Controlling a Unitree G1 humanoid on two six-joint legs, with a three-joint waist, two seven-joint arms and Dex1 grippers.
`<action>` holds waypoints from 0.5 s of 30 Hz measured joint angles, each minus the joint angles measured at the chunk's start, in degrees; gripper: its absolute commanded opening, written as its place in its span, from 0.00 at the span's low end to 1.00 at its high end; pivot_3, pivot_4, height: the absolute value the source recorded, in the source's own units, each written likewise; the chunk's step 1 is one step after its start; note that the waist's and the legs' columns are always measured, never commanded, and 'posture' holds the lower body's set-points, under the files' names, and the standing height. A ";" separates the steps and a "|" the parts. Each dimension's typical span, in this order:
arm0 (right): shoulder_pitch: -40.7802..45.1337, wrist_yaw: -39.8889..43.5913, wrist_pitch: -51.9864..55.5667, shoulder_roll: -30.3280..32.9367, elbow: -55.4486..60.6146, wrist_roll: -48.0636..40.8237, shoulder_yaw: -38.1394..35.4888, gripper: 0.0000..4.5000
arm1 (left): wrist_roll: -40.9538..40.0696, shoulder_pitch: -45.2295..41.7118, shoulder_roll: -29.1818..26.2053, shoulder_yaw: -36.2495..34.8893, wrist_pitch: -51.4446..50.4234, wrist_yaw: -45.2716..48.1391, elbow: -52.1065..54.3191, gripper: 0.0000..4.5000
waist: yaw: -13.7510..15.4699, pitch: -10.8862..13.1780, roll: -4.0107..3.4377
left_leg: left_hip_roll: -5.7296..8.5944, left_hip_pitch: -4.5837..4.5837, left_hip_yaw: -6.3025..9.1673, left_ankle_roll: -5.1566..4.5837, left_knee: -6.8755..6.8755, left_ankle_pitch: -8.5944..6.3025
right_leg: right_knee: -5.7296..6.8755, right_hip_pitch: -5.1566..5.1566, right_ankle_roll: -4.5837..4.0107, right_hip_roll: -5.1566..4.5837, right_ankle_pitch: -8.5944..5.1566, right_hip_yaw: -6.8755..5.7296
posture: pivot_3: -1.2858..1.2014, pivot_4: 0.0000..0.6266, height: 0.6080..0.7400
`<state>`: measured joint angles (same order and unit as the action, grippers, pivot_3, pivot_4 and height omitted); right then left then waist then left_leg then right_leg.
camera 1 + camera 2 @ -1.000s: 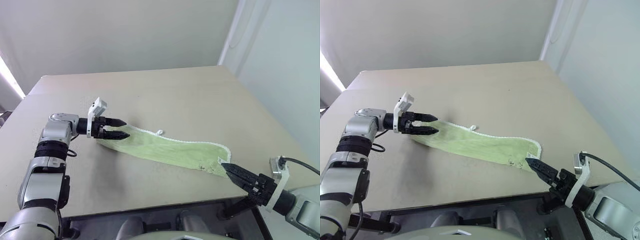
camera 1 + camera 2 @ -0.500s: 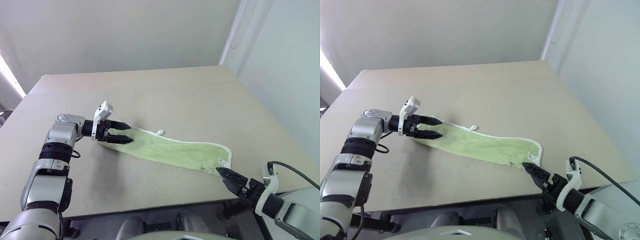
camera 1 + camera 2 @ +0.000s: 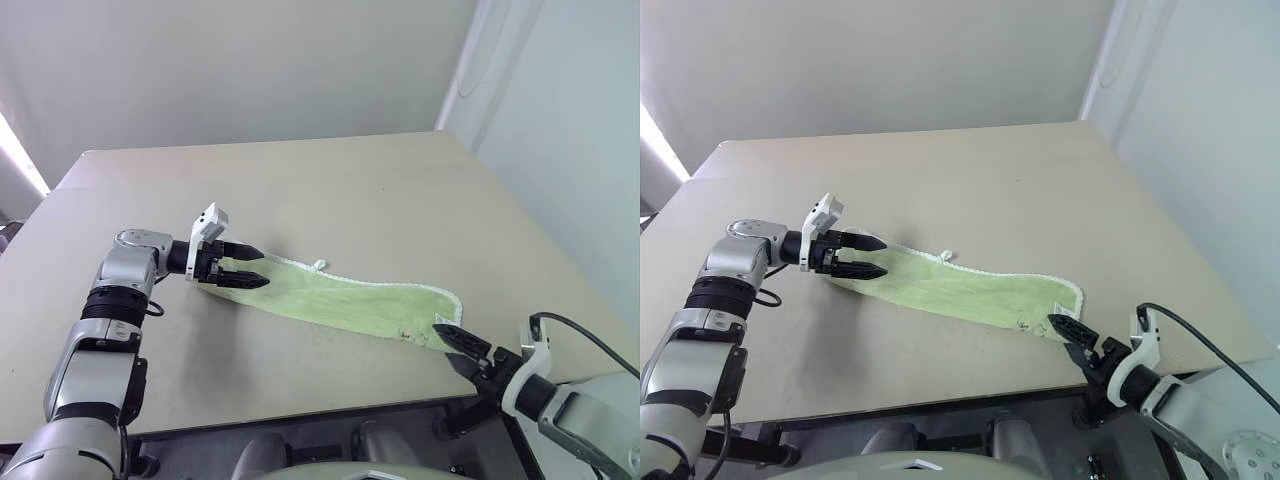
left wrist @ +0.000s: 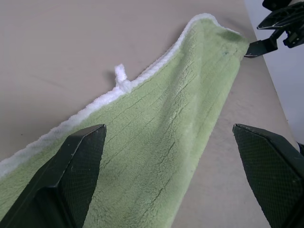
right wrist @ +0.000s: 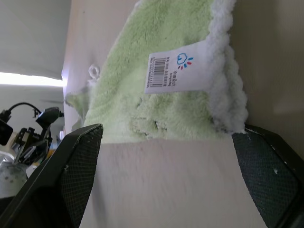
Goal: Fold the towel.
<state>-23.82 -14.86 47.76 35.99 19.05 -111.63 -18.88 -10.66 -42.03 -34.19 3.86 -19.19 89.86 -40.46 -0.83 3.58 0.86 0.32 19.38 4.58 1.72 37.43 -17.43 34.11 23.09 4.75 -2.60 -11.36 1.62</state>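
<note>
The towel (image 3: 345,300), pale lime-green terry with a white stitched edge, lies as a long narrow strip on the tan table (image 3: 330,190), running from about 10 o'clock near the left gripper down to about 4 o'clock at the table's near edge. It looks doubled lengthwise, though how its layers stack cannot be made out. A small white loop tag (image 3: 320,265) sticks out from the far edge, roughly at the strip's middle. At the 4 o'clock end a white printed label (image 5: 178,71) with a barcode lies on the pile, next to the thick white edging; faint dark marks (image 3: 1025,323) sit close by, too small to read.

No container stands on the table, and nothing rests on the towel.

The left gripper (image 3: 243,268) sits at the towel's 10 o'clock end, its 2 black fingers spread, 1 above the cloth and 1 at its near edge; whether either fingertip touches the fabric cannot be told. The right gripper (image 3: 1072,337) is at the 4 o'clock corner, fingers also spread wide with the corner lying between them in its wrist view, nothing pinched.

The right arm is cut off by the frame's lower right corner. A black cable (image 3: 1200,340) loops from that wrist.
</note>
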 measured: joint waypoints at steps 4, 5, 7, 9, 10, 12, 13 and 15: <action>1.01 -1.52 -0.52 -0.41 -0.50 0.06 0.39 0.85 | 0.00 0.90 0.00 0.00 0.17 -0.27 -0.01 1.00 | 0.00 0.00 0.00 | -0.05 -0.01 0.00 0.00 0.03 0.00 | -0.03 -0.02 0.00 0.01 0.00 0.00 | 0.52 0.00 1.00; 1.27 -2.06 -0.77 -0.77 -0.97 0.14 0.41 0.78 | 0.00 1.11 0.00 0.00 0.30 -0.38 -0.01 1.00 | 0.02 0.00 0.00 | -0.05 0.00 0.00 0.00 0.03 0.00 | -0.03 -0.01 0.00 0.01 0.00 0.00 | 0.52 0.00 1.00; 1.62 -2.98 -1.09 -1.08 -1.52 0.26 0.48 0.62 | 0.00 1.18 -0.01 -0.03 0.58 -0.63 -0.01 1.00 | 0.09 0.01 -0.01 | -0.05 0.00 0.00 0.00 0.02 0.00 | -0.03 -0.01 0.00 0.01 0.00 0.00 | 0.52 0.00 1.00; 2.45 -4.18 -2.03 -1.20 -2.26 0.82 0.60 0.45 | 0.00 1.18 -0.01 -0.04 0.61 -1.14 -0.01 1.00 | 0.08 0.02 -0.04 | -0.05 0.02 0.00 0.00 0.00 0.00 | -0.02 0.02 0.00 0.01 0.00 0.00 | 0.52 0.00 1.00; 2.93 -4.98 -2.54 -1.25 -2.78 1.17 0.60 0.37 | 0.00 1.18 -0.01 -0.04 0.70 -1.32 -0.02 1.00 | 0.08 0.02 -0.04 | -0.04 0.02 0.00 0.00 -0.03 0.00 | -0.02 0.04 0.00 0.01 0.00 0.00 | 0.52 0.00 1.00; 4.01 -6.21 -3.36 -1.40 -3.48 1.52 0.59 0.21 | 0.00 1.18 -0.01 -0.04 0.87 -1.59 -0.04 1.00 | 0.08 0.03 -0.04 | -0.03 0.02 0.00 0.00 -0.12 0.00 | -0.02 0.11 -0.01 0.01 0.00 0.00 | 0.52 0.00 1.00; 4.38 -6.76 -3.79 -1.43 -3.56 1.61 0.58 0.13 | 0.00 1.18 -0.01 -0.04 1.02 -1.70 -0.09 1.00 | 0.10 0.03 -0.05 | -0.02 0.03 0.00 0.00 -0.18 0.00 | -0.02 0.14 -0.02 0.03 0.00 0.00 | 0.52 0.00 1.00; 4.88 -7.51 -4.44 -1.43 -3.58 1.63 0.45 0.01 | 0.00 1.18 0.00 -0.04 1.22 -2.16 -0.31 1.00 | 0.12 0.03 -0.05 | -0.02 0.04 0.00 -0.06 -0.23 -0.03 | -0.02 0.18 -0.07 0.05 -0.04 0.00 | 0.52 0.00 1.00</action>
<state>-18.94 -22.37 43.32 34.56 15.47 -110.00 -18.43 -10.66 -40.85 -34.19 3.82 -17.97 87.70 -40.77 -0.70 3.61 0.81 0.31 19.42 4.58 1.66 37.20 -17.46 34.09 23.27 4.67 -2.56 -11.40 1.62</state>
